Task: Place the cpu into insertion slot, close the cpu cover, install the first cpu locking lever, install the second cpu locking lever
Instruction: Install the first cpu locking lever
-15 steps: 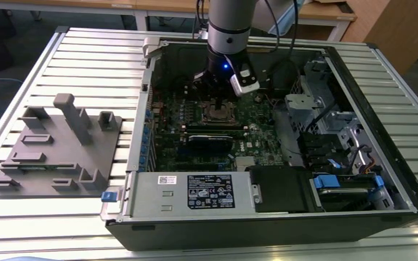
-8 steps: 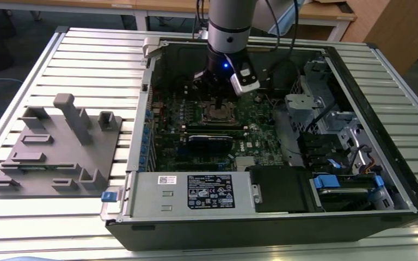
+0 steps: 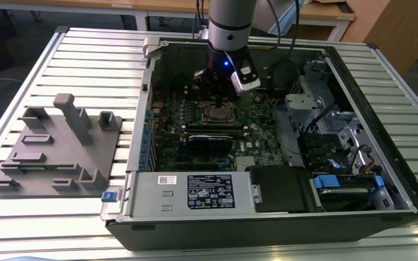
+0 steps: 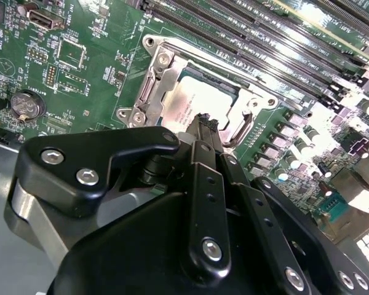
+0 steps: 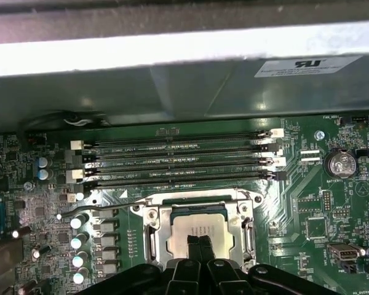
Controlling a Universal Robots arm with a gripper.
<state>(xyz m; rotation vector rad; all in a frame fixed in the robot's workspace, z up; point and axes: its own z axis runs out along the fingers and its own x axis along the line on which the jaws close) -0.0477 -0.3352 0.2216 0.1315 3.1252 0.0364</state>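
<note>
Black linkage bars of the end effector [image 4: 204, 123] crowd the foreground in both wrist views, narrowing to two slim fingers drawn together with barely a slit between them. Their tips rest on the cpu [image 4: 194, 101], directly beneath the end effector [image 5: 200, 239]. The cpu [image 5: 197, 222] lies flat in the insertion slot [image 3: 217, 113], dull silver top up. The cover [image 5: 155, 233] lies around it, and the chip shows through the cover's window. In the second wrist view the cover [image 4: 152, 80] frames the chip beside the fingertips. A thin wire lever [image 5: 101, 208] runs out sideways from the cover's corner. Just beyond the fingertips lie the long memory slots [image 5: 178, 161], and a coin cell [image 5: 341, 163] sits farther off to the side. In the exterior view the end effector [image 3: 220, 103] reaches straight down into the open case [image 3: 267, 231]. Well away from it, a grey fixture [image 3: 56, 157] lies on the slatted tabletop [image 3: 85, 60].
</note>
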